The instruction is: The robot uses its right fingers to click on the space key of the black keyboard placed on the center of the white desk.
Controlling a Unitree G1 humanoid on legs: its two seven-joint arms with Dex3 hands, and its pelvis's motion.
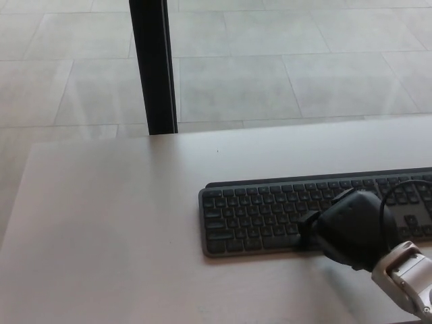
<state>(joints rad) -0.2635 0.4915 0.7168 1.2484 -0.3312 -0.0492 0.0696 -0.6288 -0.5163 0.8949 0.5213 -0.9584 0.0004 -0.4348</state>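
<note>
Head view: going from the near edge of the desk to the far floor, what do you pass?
Right hand → keyboard → bare desk → black post and tiled floor.

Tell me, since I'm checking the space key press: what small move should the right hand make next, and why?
Probably press straight down a touch. The right hand already covers the front row of the black keyboard, roughly where the space key lies, but contact itself is hidden under the hand.

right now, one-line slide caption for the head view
Robot's black right hand over the front row of the flat black keyboard on the white desk.
</note>
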